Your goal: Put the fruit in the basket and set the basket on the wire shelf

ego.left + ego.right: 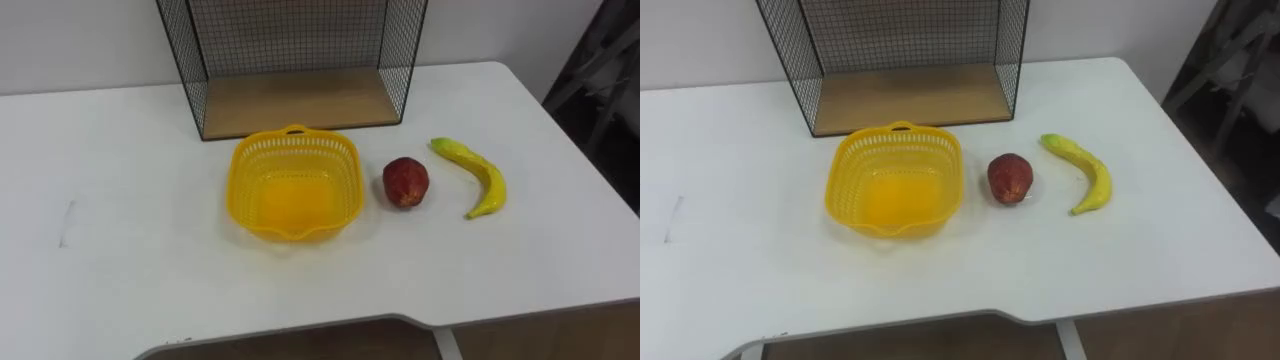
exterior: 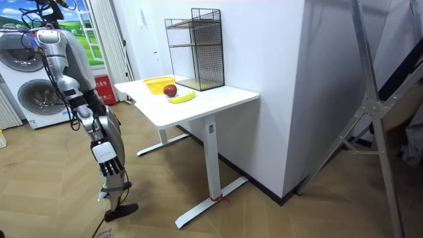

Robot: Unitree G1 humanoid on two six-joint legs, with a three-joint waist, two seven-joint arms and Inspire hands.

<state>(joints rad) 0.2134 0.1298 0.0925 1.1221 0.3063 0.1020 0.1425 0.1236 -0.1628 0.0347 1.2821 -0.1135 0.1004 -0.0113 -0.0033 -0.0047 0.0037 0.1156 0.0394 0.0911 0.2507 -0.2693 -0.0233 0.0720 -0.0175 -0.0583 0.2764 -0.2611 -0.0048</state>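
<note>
No readable text, number or sign anywhere.
- Red box-like object (image 2: 101, 86), upper left of room view, beside white front-loading washing machine (image 2: 34, 92): pale marks on front, too small to read.
- Yellow plastic lattice basket (image 1: 294, 185), black wire-mesh shelf with wooden board (image 1: 290, 70), white tabletop (image 1: 110, 200), frame centre: no legible marking.

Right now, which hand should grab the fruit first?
Right hand, probably: the apple and banana lie on the robot's right of the empty basket, so its reach is shorter.
</note>
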